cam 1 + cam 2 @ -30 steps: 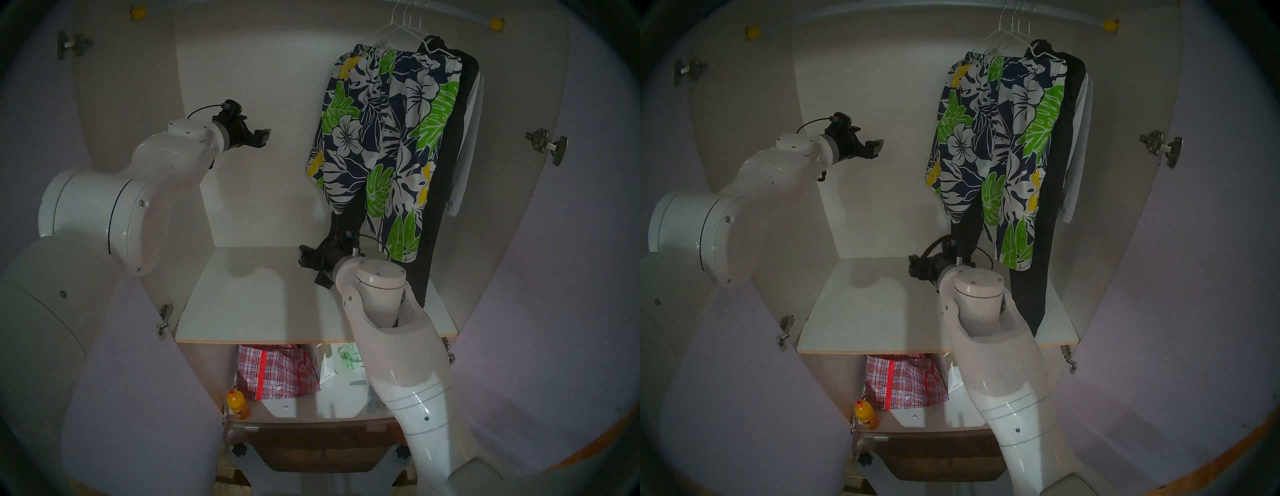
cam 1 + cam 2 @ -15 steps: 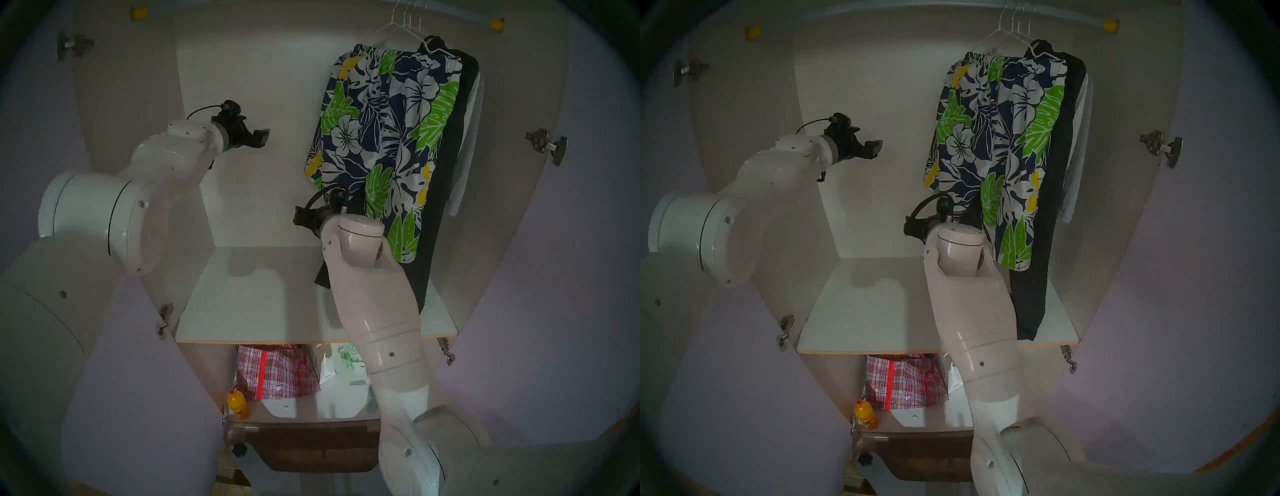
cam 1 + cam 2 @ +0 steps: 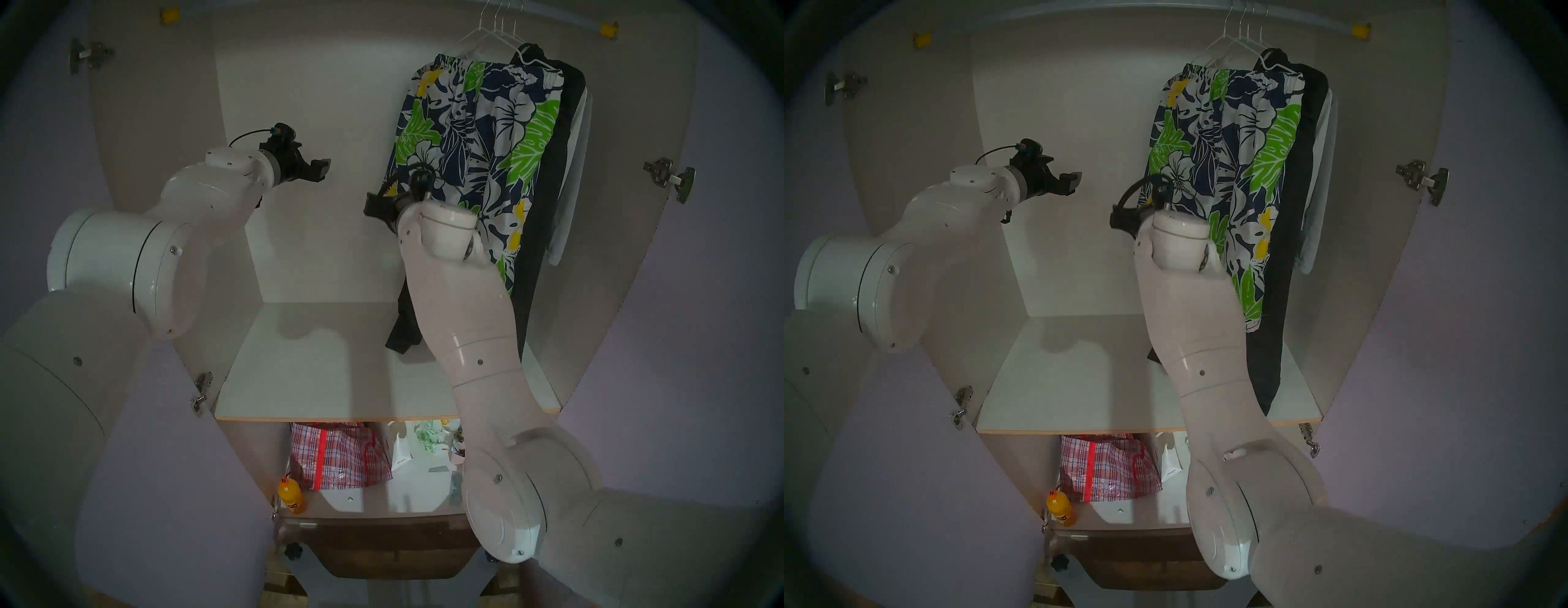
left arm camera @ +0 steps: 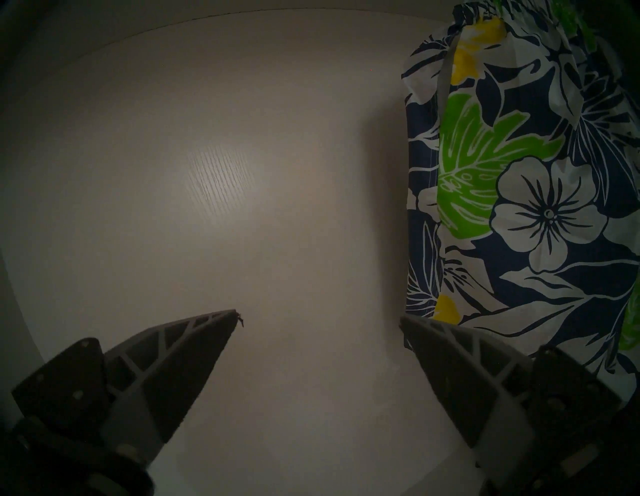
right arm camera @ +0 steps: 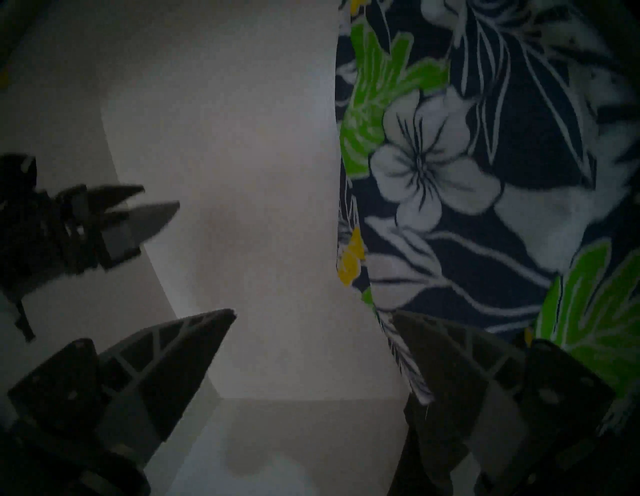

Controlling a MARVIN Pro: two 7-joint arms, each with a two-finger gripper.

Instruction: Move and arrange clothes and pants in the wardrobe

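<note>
Floral shorts (image 3: 479, 140) hang on a white wire hanger (image 3: 479, 32) from the wardrobe rail (image 3: 564, 19), at the right. Behind them hang long black trousers (image 3: 547, 191), whose leg end reaches the shelf (image 3: 318, 373), and a pale garment (image 3: 575, 170). My right gripper (image 3: 373, 206) is open and empty, at the shorts' left edge at mid height. In the right wrist view (image 5: 313, 313) its right finger overlaps the shorts (image 5: 485, 173). My left gripper (image 3: 324, 167) is open and empty, well left of the shorts (image 4: 519, 207), near the back wall.
Below the shelf lie a red plaid bag (image 3: 339, 454), an orange bottle (image 3: 292, 494) and a white bag (image 3: 403, 450). Pale lilac doors (image 3: 679, 339) stand open on both sides, with metal hinges (image 3: 670, 176). The rail's left half is bare.
My right arm has risen from just above the shelf to the middle height of the floral shorts. The left arm has not moved.
</note>
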